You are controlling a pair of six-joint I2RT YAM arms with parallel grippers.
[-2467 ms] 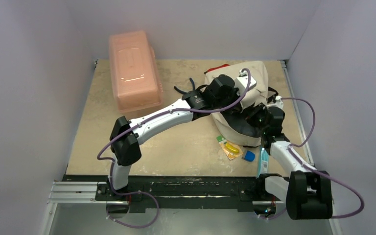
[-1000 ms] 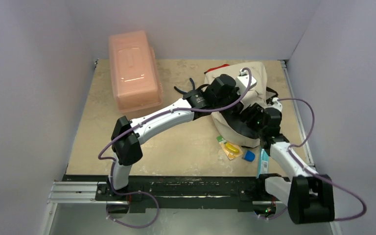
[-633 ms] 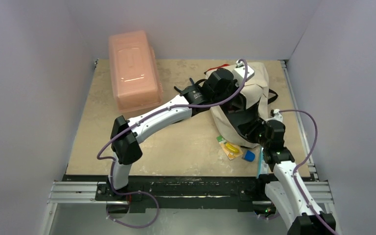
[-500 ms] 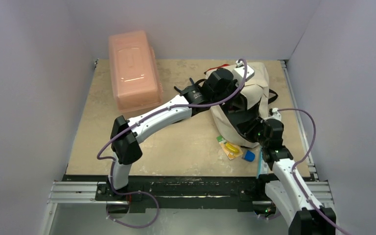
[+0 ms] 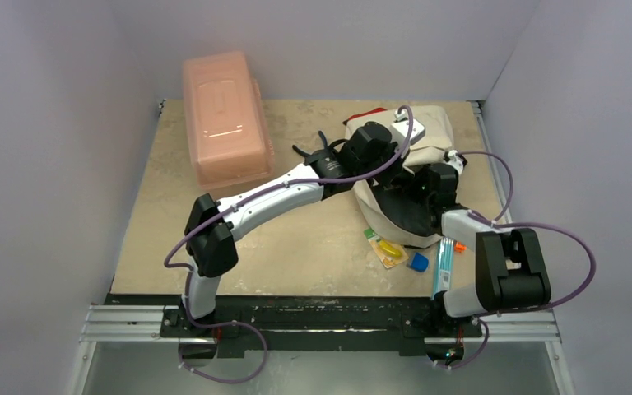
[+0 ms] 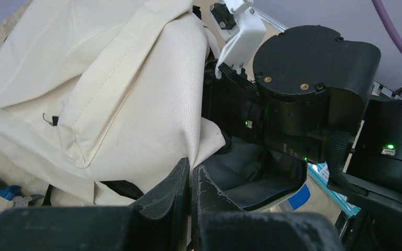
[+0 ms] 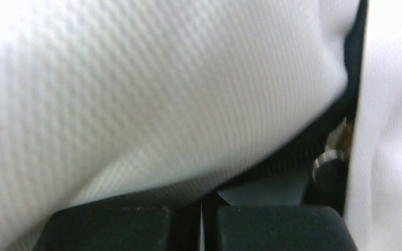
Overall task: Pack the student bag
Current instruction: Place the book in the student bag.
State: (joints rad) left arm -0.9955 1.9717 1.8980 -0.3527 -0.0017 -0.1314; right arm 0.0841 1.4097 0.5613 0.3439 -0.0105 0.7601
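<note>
Top view evenly lit, soft shadows; rt wrist view blurry, washed-out close-up.

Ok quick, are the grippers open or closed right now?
Left gripper: closed, pinching the edge of the student bag.
Right gripper: closed against the bag; a hold cannot be told.

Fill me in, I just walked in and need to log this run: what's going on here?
Both arms are on the student bag at the far right of the table. The left gripper is shut on fabric at the bag's mouth, holding it open. The right gripper is shut, pressed against the bag by its zipper; whether it grips fabric is unclear. A yellow packet, blue cap and teal package lie on the table beside the bag.
</note>
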